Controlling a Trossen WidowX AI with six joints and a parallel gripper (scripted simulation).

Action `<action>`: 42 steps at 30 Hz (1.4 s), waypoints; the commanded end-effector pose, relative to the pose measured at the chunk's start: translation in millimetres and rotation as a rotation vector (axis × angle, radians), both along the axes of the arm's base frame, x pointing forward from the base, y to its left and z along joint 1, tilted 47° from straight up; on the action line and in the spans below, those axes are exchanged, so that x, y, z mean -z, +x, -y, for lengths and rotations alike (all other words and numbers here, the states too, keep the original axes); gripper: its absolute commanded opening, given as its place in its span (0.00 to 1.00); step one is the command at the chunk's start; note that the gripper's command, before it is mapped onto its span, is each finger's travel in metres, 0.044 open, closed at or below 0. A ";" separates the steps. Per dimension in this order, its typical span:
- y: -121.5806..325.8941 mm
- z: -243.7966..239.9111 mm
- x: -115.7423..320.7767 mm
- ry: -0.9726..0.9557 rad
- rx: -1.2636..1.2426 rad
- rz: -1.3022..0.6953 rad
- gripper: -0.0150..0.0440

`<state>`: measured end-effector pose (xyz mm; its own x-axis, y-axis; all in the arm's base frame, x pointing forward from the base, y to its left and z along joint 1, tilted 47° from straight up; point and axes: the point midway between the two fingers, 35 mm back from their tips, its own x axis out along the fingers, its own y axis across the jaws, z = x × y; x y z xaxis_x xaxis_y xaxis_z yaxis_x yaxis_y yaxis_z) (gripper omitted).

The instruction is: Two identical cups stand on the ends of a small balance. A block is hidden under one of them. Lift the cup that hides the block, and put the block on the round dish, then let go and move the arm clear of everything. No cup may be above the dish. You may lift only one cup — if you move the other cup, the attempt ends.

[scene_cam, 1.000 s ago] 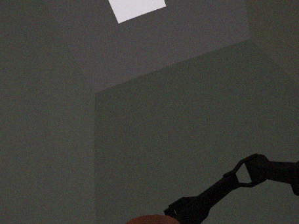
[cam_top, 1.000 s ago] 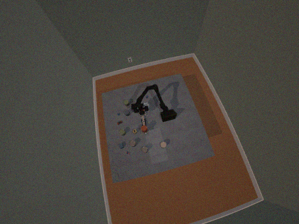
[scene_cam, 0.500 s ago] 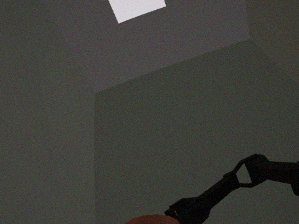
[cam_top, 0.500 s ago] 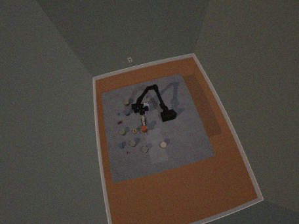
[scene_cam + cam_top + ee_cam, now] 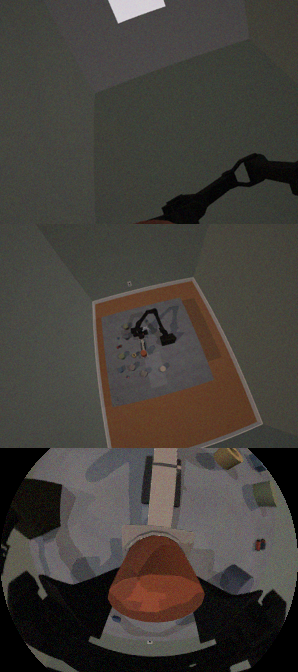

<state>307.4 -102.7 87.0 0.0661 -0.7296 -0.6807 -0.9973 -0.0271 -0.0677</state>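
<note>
An orange cup [image 5: 156, 598] is between the two dark fingers of my gripper [image 5: 155, 573] [image 5: 142, 334], which is shut on it. The cup is at one end of the balance, over the square end plate [image 5: 129, 535]; whether it still touches the plate cannot be told. The pale balance beam [image 5: 164, 498] [image 5: 143, 344] runs away from it. The other orange cup [image 5: 144, 353] stands on the opposite end in the top view. An orange top [image 5: 155, 222] shows at the bottom edge of the exterior view. No block is visible. I cannot tell the round dish surely.
A pale round thing [image 5: 163, 368] and a grey one [image 5: 144, 373] lie beyond the far cup. A green cylinder [image 5: 265, 494], a yellow one [image 5: 228, 458], a dark blue one [image 5: 236, 579] and a small red thing [image 5: 258, 545] are on the right in the wrist view. The arm's base [image 5: 168, 339] is opposite.
</note>
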 end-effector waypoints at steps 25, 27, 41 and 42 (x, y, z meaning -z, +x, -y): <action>4.5 -30.1 -23.3 0.015 -0.004 0.009 0.25; 4.4 -32.0 -25.0 0.015 -0.003 0.009 0.25; 3.3 -45.3 -36.8 0.017 -0.003 0.008 0.25; 3.2 -46.2 -37.7 0.017 -0.003 0.008 0.25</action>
